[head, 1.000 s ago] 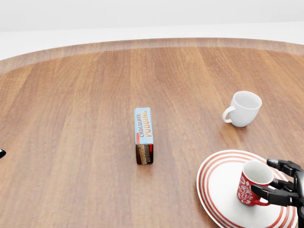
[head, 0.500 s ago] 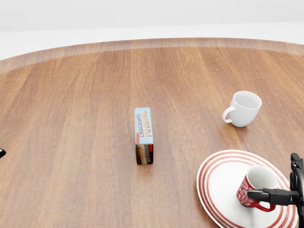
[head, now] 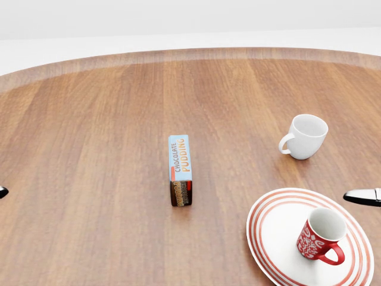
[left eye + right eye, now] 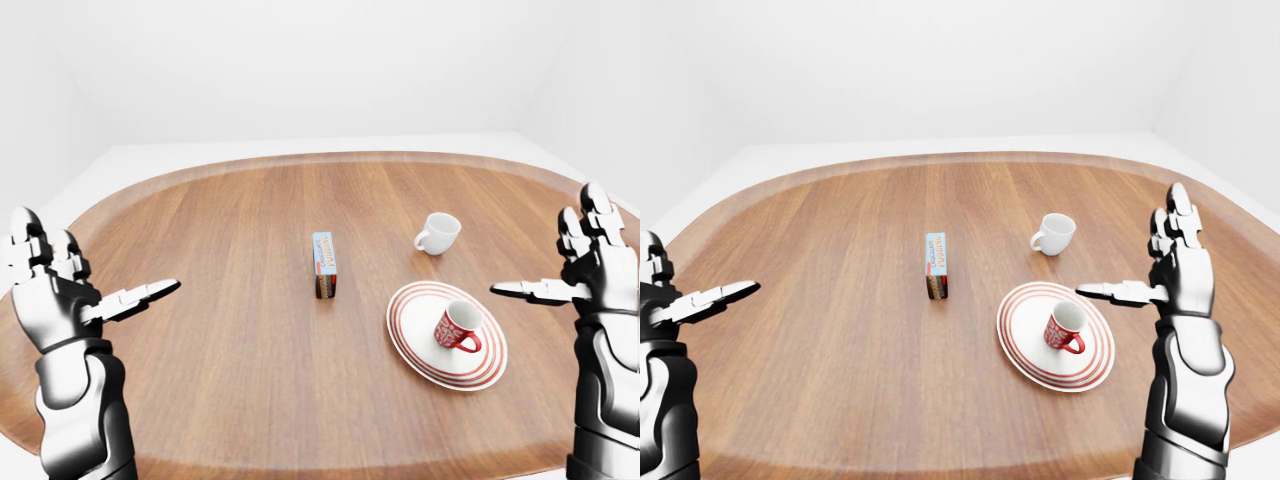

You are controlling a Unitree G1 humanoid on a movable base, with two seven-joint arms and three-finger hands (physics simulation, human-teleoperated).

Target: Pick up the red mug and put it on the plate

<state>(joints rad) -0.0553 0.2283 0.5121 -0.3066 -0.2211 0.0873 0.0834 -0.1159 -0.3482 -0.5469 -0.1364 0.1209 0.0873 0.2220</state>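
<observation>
Standing upright on the plate: red mug (image 3: 320, 235), its handle turned toward the lower right of the head view, its white inside showing; no finger touches it.
Plate (image 3: 271, 238): white with red rings at the rim, lying flat on the wooden table (image 3: 89, 149) near the bottom right of the head view.
Right hand (image 4: 1175, 270): raised at the right of the eye views, clear of the mug, fingers spread apart, one pointing left over the table and the others pointing up.
Left hand (image 4: 55, 290): raised at the left, fingers spread apart, holding nothing, one finger pointing right.
Pudding box (image 3: 180, 170): blue and brown, standing on its narrow edge near the table's middle, left of the plate and well apart from it.
White cup (image 3: 306, 136): upright above the plate in the head view, handle to the left, well apart from the plate.
Head view only: the box's lettering reads plainly, and just a black fingertip shows at each side edge.
Eye views only: both silver arms and whole hands, the near edge of the table, and the white walls behind it.
</observation>
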